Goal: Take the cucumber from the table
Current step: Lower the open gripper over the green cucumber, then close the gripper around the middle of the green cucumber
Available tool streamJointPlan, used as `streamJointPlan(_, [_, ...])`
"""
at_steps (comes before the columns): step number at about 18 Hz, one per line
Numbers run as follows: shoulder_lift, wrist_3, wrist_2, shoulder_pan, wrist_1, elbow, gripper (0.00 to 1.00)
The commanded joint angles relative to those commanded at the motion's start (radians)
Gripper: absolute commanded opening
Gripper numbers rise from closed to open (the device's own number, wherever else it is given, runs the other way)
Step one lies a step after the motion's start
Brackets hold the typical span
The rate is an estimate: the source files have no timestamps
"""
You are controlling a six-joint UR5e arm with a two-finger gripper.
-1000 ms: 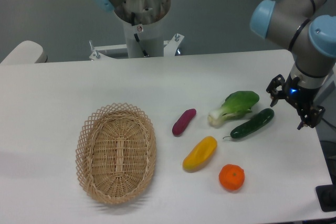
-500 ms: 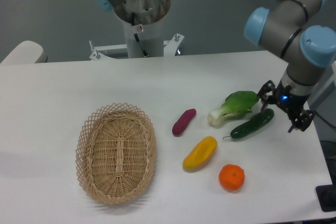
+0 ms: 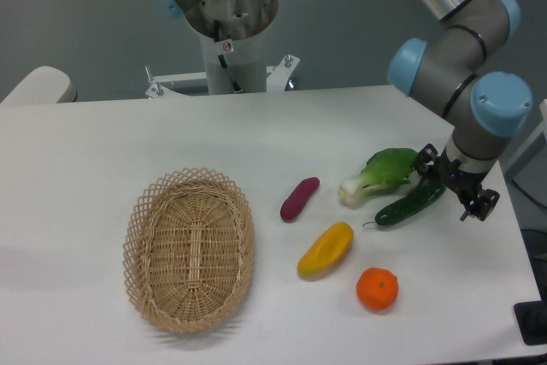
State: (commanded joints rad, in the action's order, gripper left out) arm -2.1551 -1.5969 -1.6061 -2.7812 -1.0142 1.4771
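no readable writing is showing; the glossy dark green cucumber [image 3: 411, 203] is lying on the smooth white worktop [image 3: 102, 143], just beside the leafy bok choy [image 3: 381, 173]; the gripper [image 3: 450, 185] is hanging with fingers spread over its far end; a woven wicker basket [image 3: 189, 248] is sitting well apart

From my seat the feed is bright and evenly lit, apparently from overhead. The white table [image 3: 128, 143] reads almost blown out, with a faint grey band low at the left of the frame. Shadows are soft and short: a thin one hugs the basket [image 3: 189, 250], another the orange [image 3: 377, 289]. The cucumber [image 3: 410, 203] shows small glossy highlights. Detail is slightly soft throughout, softest at the gripper [image 3: 451, 187] on the right; the grey backdrop is dimmer.
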Motion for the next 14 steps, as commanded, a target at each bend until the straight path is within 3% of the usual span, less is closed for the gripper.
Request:
streamJointPlan(2, [-0.005, -0.003, -0.003, 0.003, 0.037, 0.018, 1.00])
streamJointPlan(10, [-0.006, -0.002, -0.003, 0.017, 0.049, 0.054, 1.00])
streamJointPlan(14, [-0.020, 0.000, -0.002, 0.020, 0.092, 0.069, 1.00])
